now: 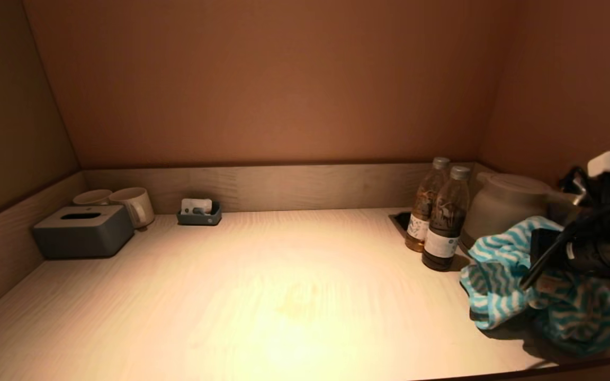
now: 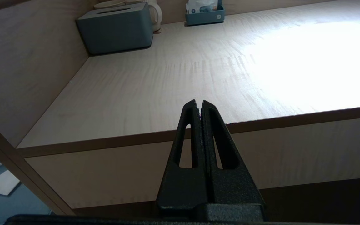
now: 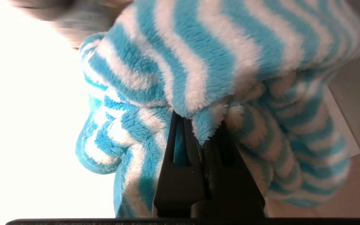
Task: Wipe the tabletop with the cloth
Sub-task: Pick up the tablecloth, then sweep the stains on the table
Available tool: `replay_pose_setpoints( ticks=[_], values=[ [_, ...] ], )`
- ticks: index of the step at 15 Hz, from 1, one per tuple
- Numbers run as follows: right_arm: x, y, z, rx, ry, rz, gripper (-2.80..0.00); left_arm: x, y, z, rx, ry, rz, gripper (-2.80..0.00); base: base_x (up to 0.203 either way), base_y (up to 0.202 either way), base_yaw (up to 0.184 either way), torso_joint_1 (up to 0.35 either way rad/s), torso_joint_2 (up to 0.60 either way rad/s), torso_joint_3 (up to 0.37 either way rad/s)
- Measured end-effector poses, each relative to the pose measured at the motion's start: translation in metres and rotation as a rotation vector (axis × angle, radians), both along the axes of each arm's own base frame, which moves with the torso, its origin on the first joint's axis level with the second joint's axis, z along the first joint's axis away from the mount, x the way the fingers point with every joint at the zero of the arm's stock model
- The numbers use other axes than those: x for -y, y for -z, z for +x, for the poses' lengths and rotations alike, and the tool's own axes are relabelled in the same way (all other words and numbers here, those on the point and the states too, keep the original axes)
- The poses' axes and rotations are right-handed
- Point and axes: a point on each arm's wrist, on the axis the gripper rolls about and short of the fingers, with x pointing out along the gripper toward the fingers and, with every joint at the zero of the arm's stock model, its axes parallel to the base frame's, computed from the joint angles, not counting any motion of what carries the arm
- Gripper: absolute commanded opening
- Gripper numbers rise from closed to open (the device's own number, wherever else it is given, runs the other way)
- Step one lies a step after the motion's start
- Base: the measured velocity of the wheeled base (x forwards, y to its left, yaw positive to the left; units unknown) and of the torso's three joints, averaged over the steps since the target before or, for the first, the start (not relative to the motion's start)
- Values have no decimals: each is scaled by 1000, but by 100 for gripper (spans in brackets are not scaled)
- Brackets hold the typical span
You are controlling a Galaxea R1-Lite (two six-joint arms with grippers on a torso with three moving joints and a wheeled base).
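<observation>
While the right gripper (image 3: 203,147) pinches the cloth (image 1: 527,280) at four o'clock on the tabletop (image 1: 262,296), sweep toward nine, pressing flat, clear of the bottles (image 1: 437,217); left gripper (image 2: 198,104) parked, closed, empty.

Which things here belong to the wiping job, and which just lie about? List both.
Job:
cloth, clamped in the right hand
tabletop

Lying about:
two bottles
kettle
tissue box
two mugs
small tray
left hand, shut, parked off the front edge
</observation>
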Motion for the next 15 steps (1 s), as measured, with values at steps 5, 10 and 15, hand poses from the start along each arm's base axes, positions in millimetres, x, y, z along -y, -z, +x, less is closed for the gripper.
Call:
replay_pose_setpoints(
  ticks=[5,10,15],
  values=[
    [-40,-45,-45,173,-159,-24,-280,0,0,0,0,0,-1,-280,0,0,0,0,0,0],
    [-85,-76,-86,336,-422,-4,-280,0,0,0,0,-2,-4,-280,0,0,0,0,0,0],
    [-108,-79,-75,364,-520,13,-280,0,0,0,-1,-3,-3,-280,0,0,0,0,0,0]
  ],
)
